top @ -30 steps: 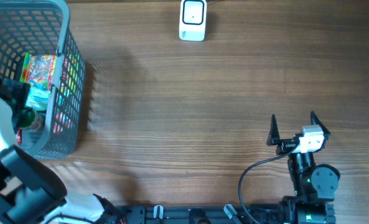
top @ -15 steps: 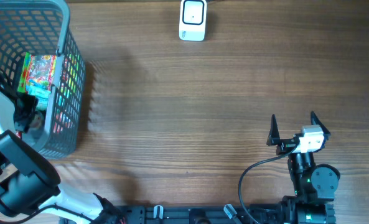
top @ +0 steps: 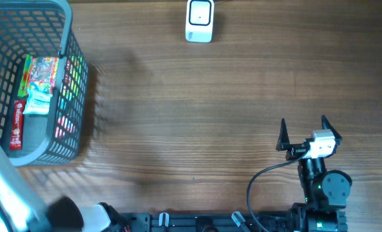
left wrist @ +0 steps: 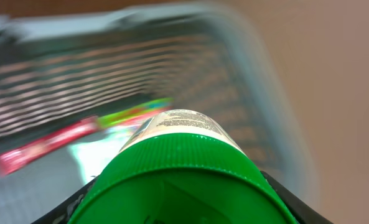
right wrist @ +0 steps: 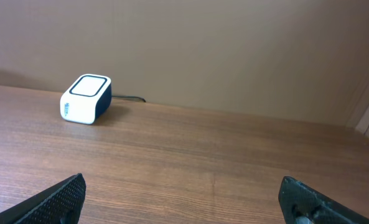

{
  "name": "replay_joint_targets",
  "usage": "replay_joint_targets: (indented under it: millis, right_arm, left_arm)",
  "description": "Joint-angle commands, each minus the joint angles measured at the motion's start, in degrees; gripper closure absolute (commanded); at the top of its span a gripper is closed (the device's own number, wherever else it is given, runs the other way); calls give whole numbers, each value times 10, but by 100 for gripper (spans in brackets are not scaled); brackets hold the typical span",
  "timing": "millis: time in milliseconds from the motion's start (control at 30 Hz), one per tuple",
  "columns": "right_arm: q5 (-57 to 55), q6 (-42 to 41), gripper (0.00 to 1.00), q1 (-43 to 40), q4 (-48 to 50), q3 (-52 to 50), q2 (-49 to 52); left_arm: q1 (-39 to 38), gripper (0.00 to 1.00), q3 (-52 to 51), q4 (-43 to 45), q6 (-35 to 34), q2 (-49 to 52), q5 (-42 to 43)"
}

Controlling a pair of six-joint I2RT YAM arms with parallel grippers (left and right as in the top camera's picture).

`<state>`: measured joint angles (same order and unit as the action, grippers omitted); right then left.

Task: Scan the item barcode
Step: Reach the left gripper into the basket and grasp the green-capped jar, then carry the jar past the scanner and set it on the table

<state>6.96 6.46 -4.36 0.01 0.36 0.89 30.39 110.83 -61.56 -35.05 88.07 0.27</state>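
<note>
Green-capped bottle (left wrist: 181, 155) sits clamped btwn the fingers of the left gripper (left wrist: 179, 208), cap toward the wrist cam, pale label showing on its upper side, body hanging over the grey mesh basket (left wrist: 172, 56) at the far-left corner of the desk (top: 210, 116). Wrist view is blurred, so label text & any barcode can't be read. From overhead the left arm shows only as a smear along the left edge, and the bottle can't be picked out there. In the basket: a colourful snack pkt (top: 41, 71) and a red bar (top: 15, 125), both lying on its floor. White scanner (top: 200, 20) stands at the desk's back edge, centre, well apart from the basket, w/ bare wood btwn them. Right gripper (top: 303, 122) rests near the front-right, jaws spread wide, holding nothing, its cam looking toward the scanner. Progress, by the look of it: pick done, the rest to come. Bottle has to cross to the scanner, barcode has to be turned to face its window, and a read has to register. Est. about a third of the way.
</note>
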Motion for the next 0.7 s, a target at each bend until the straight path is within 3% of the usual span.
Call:
replay_joint_targets:
  millis: [0, 100, 200, 367, 467, 567, 667]
  right_arm:
    - [-10, -5, 0, 2, 3, -1, -5]
    - [-10, -5, 0, 2, 3, -1, -5]
    - [-10, -5, 0, 2, 3, -1, -5]
    - [-10, -5, 0, 2, 3, -1, -5]
    - [-10, -5, 0, 2, 3, -1, -5]
    - [-10, -5, 0, 2, 3, -1, -5]
    - [-10, -5, 0, 2, 3, -1, -5]
  left_arm:
    - [-143, 39, 34, 5, -17, -52, 51]
    - [-292, 40, 30, -8, -33, -44, 42]
    - [-431, 40, 23, -53, -81, 5, -19]
    - [-563, 39, 23, -124, -197, 127, -114]
    - [-604, 39, 23, -129, -285, 208, -113]
    - [-647, 39, 23, -126, -460, 295, -105]
    - [-679, 38, 23, -117, -591, 363, -91]
